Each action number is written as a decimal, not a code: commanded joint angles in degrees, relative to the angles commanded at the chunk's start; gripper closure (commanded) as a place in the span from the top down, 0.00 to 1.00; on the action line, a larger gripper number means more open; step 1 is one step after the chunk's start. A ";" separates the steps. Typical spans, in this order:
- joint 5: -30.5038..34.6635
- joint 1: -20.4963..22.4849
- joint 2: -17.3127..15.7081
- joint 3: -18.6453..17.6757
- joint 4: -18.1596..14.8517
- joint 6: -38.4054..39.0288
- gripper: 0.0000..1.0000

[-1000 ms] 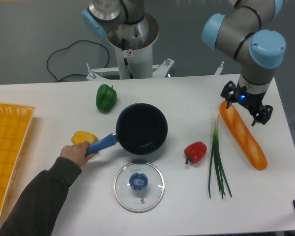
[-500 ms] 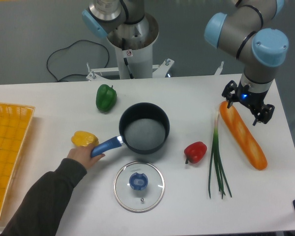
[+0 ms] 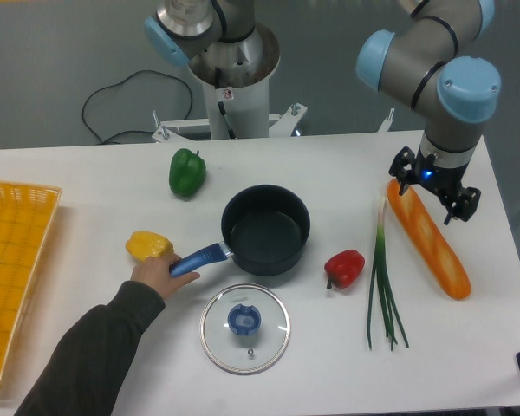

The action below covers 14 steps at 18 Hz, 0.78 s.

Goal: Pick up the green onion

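The green onion (image 3: 383, 282) lies on the white table, right of centre, its pale end toward the back and its dark green stalks fanning toward the front. My gripper (image 3: 435, 191) hangs above the upper end of the baguette (image 3: 428, 236), just right of the onion's white tip. Its black fingers are spread apart and hold nothing.
A person's hand (image 3: 156, 274) grips the blue handle of a black pot (image 3: 266, 230) at the table's centre. A red pepper (image 3: 344, 268) sits left of the onion. A glass lid (image 3: 244, 328), yellow pepper (image 3: 148, 245), green bell pepper (image 3: 186, 172) and yellow basket (image 3: 13, 269) are further left.
The person's hand has set the tilted pot upright and slid it to the right, closer to the red pepper. My gripper has barely moved.
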<state>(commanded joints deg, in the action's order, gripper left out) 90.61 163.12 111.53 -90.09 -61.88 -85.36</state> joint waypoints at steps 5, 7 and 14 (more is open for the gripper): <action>0.35 0.35 1.23 -0.96 0.09 9.76 1.00; 0.35 0.70 1.49 -1.49 0.00 13.44 1.00; 0.09 1.23 2.55 -4.65 0.09 24.26 1.00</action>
<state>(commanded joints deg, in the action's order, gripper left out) 90.70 164.36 114.08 -94.74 -61.79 -61.10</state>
